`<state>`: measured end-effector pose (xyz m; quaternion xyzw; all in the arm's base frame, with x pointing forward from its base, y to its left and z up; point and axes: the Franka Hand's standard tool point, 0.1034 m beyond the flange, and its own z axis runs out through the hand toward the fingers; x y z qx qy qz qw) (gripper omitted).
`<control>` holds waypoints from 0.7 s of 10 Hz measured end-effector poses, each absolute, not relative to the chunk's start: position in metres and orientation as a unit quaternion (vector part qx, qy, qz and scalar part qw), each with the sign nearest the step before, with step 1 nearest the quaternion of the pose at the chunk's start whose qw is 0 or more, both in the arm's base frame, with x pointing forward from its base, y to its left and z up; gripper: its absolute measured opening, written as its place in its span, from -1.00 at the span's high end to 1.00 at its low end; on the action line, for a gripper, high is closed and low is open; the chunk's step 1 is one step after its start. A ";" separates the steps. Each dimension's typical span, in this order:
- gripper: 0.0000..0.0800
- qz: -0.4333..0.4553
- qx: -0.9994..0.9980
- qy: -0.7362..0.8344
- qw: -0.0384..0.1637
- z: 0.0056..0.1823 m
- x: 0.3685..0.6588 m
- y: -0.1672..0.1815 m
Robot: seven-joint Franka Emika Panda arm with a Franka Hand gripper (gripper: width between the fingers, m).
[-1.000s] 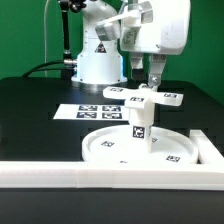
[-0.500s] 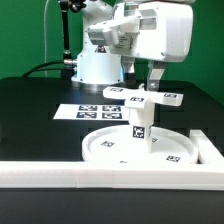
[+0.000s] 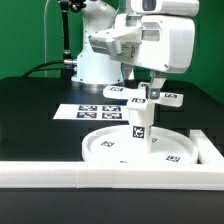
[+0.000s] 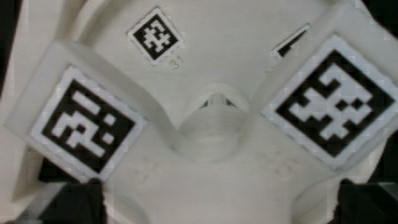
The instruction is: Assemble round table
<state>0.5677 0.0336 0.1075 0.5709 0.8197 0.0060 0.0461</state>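
The round disc lies flat on the black table. The short leg stands upright on its middle. The cross-shaped base sits level on top of the leg. My gripper hangs straight down over the base's hub. In the wrist view the base fills the picture with its tags. My gripper has its dark fingers far apart, one on each side of the hub. The jaws look open around the base.
The long white rail runs along the table's front edge and turns a corner at the exterior view's right. The marker board lies behind the disc. The arm's pedestal stands at the back.
My hand has turned about its vertical axis over the base and now stands at an angle to the camera. The base, leg and disc have stayed put.
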 end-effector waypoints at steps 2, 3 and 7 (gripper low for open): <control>-0.62 0.001 0.557 0.829 0.051 0.107 0.567 0.040; -0.62 -0.002 0.559 0.828 0.050 0.103 0.566 0.042; -0.62 -0.005 0.556 0.829 0.049 0.100 0.565 0.042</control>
